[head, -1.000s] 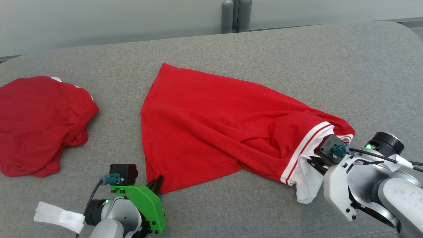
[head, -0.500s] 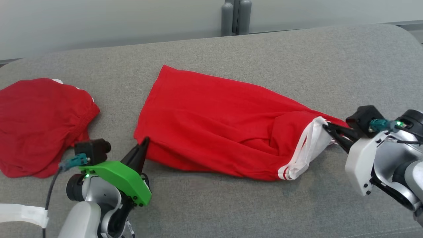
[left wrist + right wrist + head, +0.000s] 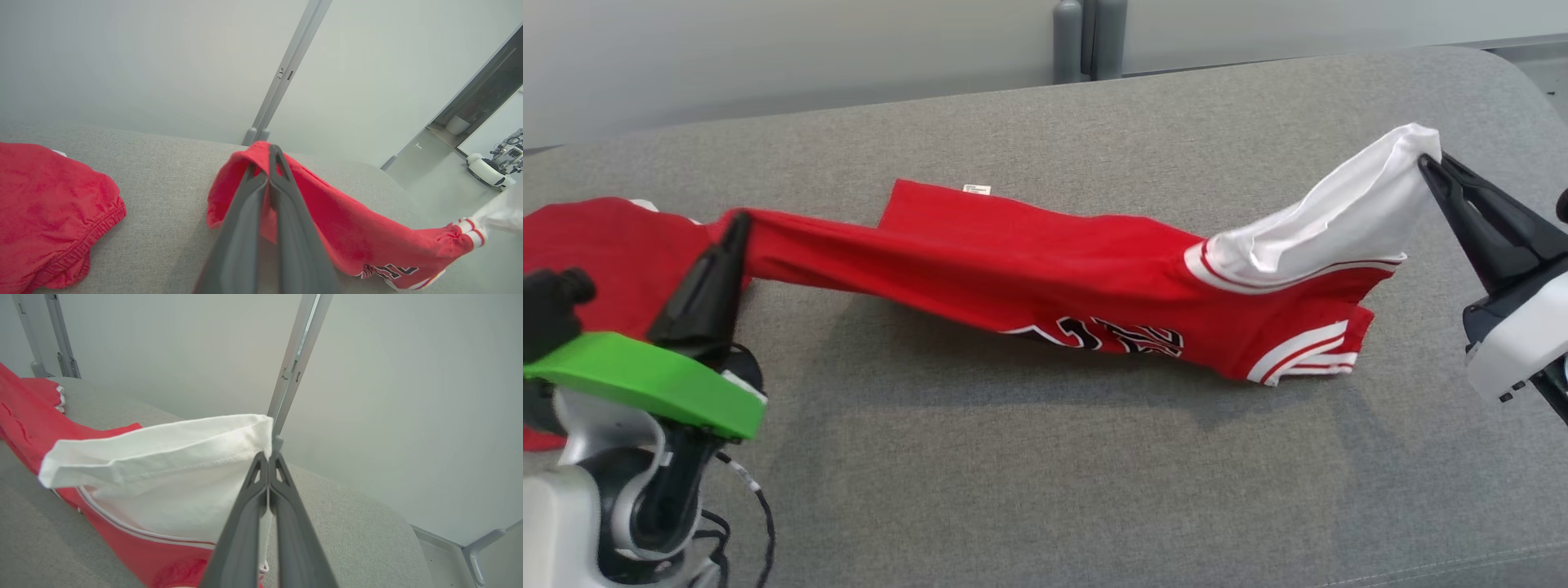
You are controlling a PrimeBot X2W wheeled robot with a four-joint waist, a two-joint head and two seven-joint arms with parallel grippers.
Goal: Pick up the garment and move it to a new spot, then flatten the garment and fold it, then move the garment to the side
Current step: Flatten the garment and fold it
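The garment (image 3: 1029, 273) is a red jersey with white sleeves, white stripes and dark lettering, stretched in the air above the grey cushion (image 3: 1045, 457). My left gripper (image 3: 739, 219) is shut on its red hem corner at the left, seen close in the left wrist view as red cloth (image 3: 327, 220) pinched at the gripper (image 3: 273, 148) tips. At the right, my right gripper (image 3: 1423, 159) is shut on the white sleeve edge (image 3: 171, 473), held high; the right wrist view shows that gripper (image 3: 269, 455) clamped on the sleeve hem.
A second red garment (image 3: 596, 245) lies bunched at the cushion's left end, behind my left arm, also in the left wrist view as a red heap (image 3: 49, 208). A pale wall with a grey post (image 3: 1082, 37) stands behind the cushion. Bare cushion lies in front.
Both grippers have risen and drawn apart, lifting the jersey off the cushion and pulling it taut. Its lettering and white sleeve now show.
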